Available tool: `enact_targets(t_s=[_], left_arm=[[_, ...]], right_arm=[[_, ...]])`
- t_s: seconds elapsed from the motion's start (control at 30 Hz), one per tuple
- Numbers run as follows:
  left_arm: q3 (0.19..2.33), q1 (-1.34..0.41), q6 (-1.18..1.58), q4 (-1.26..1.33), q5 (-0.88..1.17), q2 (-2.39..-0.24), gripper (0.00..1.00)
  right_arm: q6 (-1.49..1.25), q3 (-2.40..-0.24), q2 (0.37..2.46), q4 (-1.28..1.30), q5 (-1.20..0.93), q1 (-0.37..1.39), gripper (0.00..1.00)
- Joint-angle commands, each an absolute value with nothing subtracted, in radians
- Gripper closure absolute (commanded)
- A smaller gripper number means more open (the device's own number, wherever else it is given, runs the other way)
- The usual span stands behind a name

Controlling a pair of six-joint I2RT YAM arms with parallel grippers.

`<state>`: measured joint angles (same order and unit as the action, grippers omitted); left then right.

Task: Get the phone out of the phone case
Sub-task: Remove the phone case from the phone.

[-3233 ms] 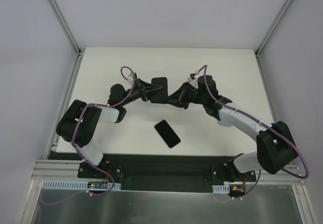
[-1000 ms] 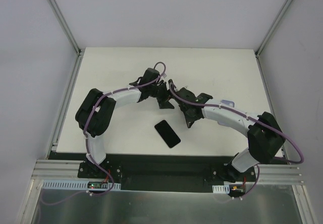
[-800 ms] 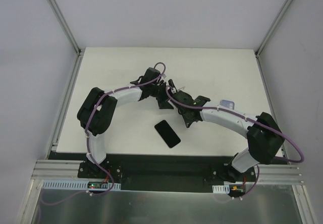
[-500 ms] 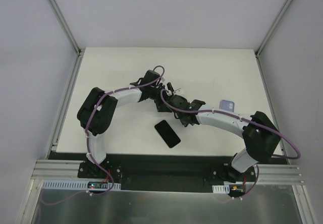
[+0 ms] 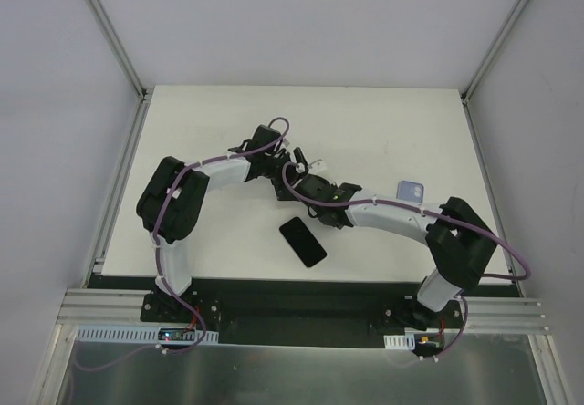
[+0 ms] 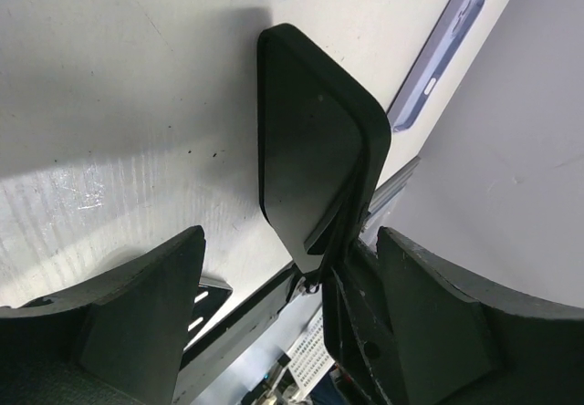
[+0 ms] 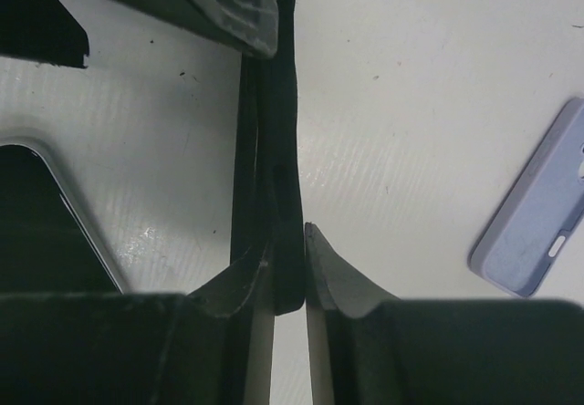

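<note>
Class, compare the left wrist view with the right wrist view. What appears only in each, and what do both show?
Only the left wrist view shows the broad face of the black case, with the left gripper open, its fingers spread to either side. Only the right wrist view shows more than a corner of the black phone lying on the white table. Both show the black case, the right gripper pinching its thin edge, the table and a lavender case lying flat, apart from the rest.

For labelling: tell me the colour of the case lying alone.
Lavender case; right wrist view shows it best.
</note>
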<state>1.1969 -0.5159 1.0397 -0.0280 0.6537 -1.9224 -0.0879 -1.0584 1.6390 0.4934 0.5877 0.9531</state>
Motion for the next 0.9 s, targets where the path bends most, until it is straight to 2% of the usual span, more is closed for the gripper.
enact_targets(t_s=[0.0, 0.43, 0.63, 0.67, 0.87], left_arm=[[1.190, -0.518, 1.014, -0.041, 0.686, -1.908, 0.26], [1.106, -0.518, 0.996, -0.049, 0.669, -1.842, 0.26], [1.051, -0.531, 0.980, -0.049, 0.669, -1.781, 0.28], [1.045, -0.535, 0.976, -0.052, 0.670, -1.770, 0.28], [1.049, -0.578, 0.965, -0.052, 0.670, -1.741, 0.29]], right_arm=[[-0.123, -1.065, 1.723, 0.388, 0.597, 0.931, 0.82], [-0.150, -0.994, 1.770, 0.270, 0.489, 0.835, 0.83], [-0.144, -0.957, 1.710, 0.256, 0.466, 0.810, 0.93], [-0.143, -0.954, 1.700, 0.252, 0.451, 0.807, 0.98], [-0.137, -0.902, 1.671, 0.187, 0.368, 0.799, 0.99]])
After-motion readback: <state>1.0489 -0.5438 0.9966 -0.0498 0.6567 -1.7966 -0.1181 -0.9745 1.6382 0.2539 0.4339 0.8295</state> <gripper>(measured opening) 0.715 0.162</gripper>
